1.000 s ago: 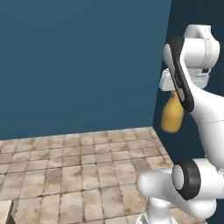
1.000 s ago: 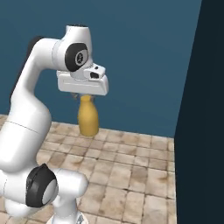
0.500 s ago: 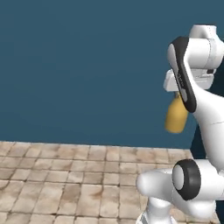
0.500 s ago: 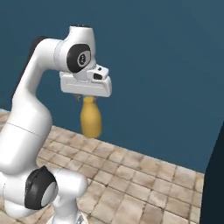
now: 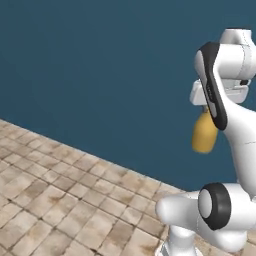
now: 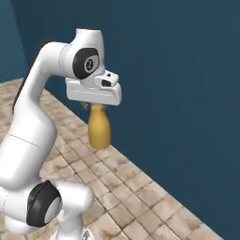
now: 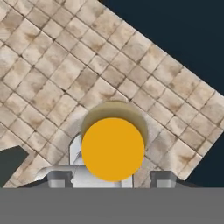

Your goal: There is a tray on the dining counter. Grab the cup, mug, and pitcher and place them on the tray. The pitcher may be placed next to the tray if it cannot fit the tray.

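Whole view shifted, base moving; dark corner gone. Arm raised, gripper pointing down, clamped on pitcher neck. Tiled floor open below, blue wall beyond.

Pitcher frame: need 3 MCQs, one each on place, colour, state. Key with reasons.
1. Where is the pitcher?
A. On the floor
B. Hanging under the gripper
C. On a tray

2. What colour is the wall?
A. Dark blue
B. White
C. Red

3. How is the pitcher held?
A. Lying on its side
B. Upside down
C. Upright, gripped at the neck

Key: 1 B, it hangs in the air above the tiled floor. 2 A, both base views show dark blue behind the arm. 3 C, the round body hangs below the narrow top that sits in the gripper.
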